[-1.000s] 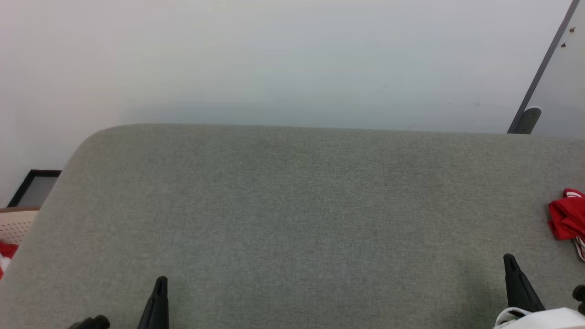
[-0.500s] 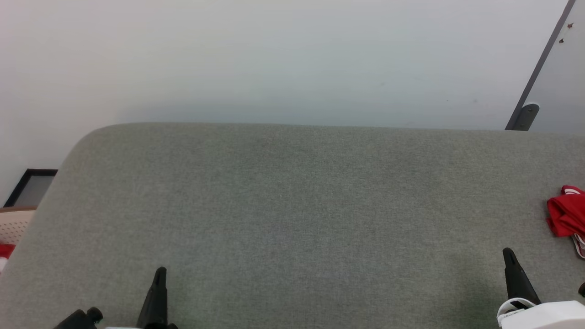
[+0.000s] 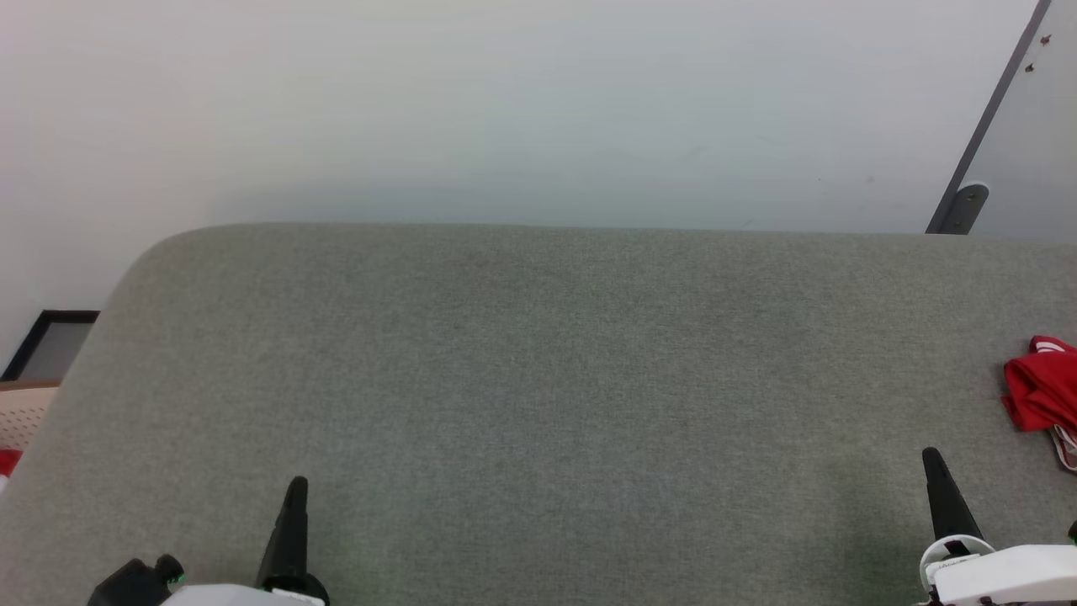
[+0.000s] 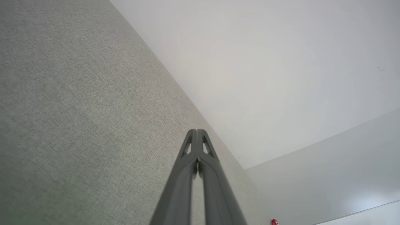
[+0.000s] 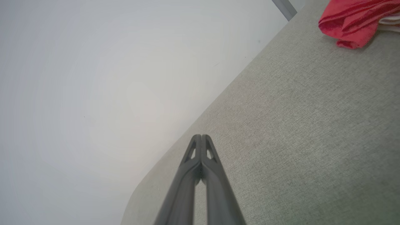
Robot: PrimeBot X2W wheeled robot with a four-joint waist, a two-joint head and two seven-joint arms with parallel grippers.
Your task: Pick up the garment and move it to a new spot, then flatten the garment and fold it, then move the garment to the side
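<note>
The garment (image 3: 1042,394) is a crumpled bright-red heap with white trim at the right edge of the grey fabric table (image 3: 538,379), partly cut off by the frame. In the right wrist view the garment (image 5: 353,22) lies at the top right, and in the left wrist view it is a tiny red speck (image 4: 274,222). My right gripper (image 3: 931,459) hovers over the table's near right, a little left of and nearer than the garment, fingers pressed together and empty (image 5: 201,137). My left gripper (image 3: 296,486) is at the near left, also shut and empty (image 4: 197,132).
A pale wall rises behind the table. A beige perforated basket (image 3: 21,412) with a bit of red cloth (image 3: 7,461) sits off the table's left edge, beside a dark frame (image 3: 50,341). A grey door edge with a stop (image 3: 959,210) stands at the far right.
The head camera has tilted slightly, so the whole scene sits a little higher in the picture. Both grippers reach a bit further up the view; the garment lies unmoved on the table.
</note>
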